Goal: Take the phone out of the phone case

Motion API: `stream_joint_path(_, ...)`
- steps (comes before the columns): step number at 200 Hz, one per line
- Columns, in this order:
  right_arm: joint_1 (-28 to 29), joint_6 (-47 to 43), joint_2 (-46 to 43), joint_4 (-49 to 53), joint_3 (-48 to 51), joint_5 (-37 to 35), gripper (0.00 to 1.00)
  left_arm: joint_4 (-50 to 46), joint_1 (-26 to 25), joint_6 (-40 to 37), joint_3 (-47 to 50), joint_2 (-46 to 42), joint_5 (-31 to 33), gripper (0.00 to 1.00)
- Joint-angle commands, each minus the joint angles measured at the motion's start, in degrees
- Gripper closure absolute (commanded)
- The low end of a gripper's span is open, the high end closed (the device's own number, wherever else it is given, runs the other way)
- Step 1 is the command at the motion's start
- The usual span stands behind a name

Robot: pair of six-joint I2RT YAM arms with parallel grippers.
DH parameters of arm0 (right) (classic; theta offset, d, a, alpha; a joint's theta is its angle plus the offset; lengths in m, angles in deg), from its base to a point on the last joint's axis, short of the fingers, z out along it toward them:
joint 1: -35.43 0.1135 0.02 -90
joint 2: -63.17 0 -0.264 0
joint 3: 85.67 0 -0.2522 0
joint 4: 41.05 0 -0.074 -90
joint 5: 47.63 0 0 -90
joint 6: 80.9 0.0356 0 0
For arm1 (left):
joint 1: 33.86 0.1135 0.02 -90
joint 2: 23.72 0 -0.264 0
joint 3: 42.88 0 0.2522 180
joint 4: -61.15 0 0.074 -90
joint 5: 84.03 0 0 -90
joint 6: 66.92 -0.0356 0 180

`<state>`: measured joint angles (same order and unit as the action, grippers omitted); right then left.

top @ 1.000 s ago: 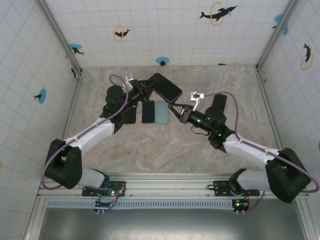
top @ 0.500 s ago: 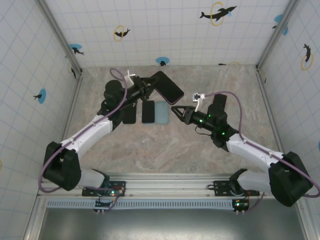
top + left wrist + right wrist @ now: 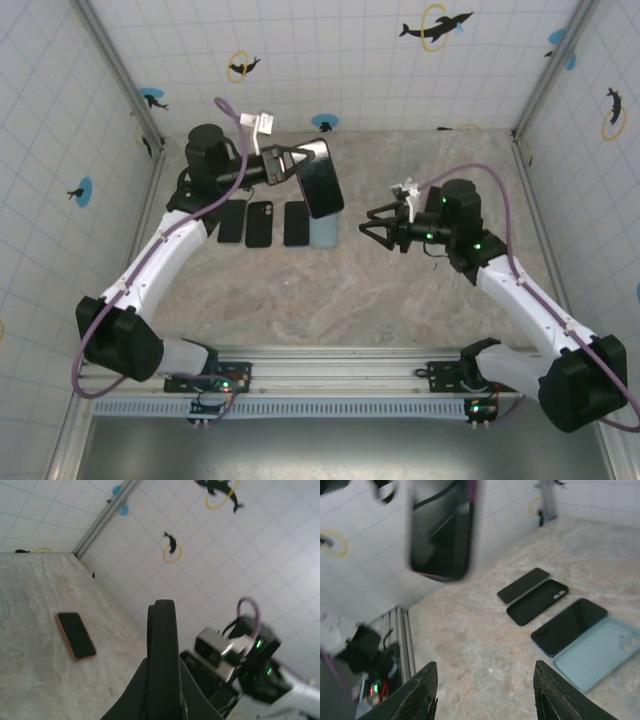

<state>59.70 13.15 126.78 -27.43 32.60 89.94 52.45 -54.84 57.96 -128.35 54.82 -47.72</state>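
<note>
Parts from the phone, case seemingly not yet off

Top view: lifts glossy black phone (image 3: 322,185) high and back over the table (image 3: 400,300), clamped in left gripper (image 3: 298,165); backs right gripper (image 3: 374,228) away, spread and empty, so probably needs a fresh grasp. Left wrist: sees phone (image 3: 162,650) edge-on, slim and round-cornered, pinched tight. Right wrist: faces blurred phone (image 3: 440,535) with purplish rim, beyond wide fingers (image 3: 415,700); below, flat dark spare phones (image 3: 569,626), matte blue case (image 3: 595,652) on veined stone
</note>
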Motion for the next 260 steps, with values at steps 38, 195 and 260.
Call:
stream_joint_path(38,4.3,-34.9,8.9,24.4,-15.6,8.2,0.49,-9.3,0.1,-31.3,-2.5,-3.4,-10.4,1.00)
stream_joint_path(195,11.1,-41.6,21.1,26.3,-26.7,7.7,0.59,-9.1,0.2,-32.4,-2.5,-5.4,-18.0,1.00)
stream_joint_path(260,10.9,-41.8,21.6,27.1,-27.0,10.1,0.70,-10.0,0.1,-32.0,-3.4,-4.8,-17.3,1.00)
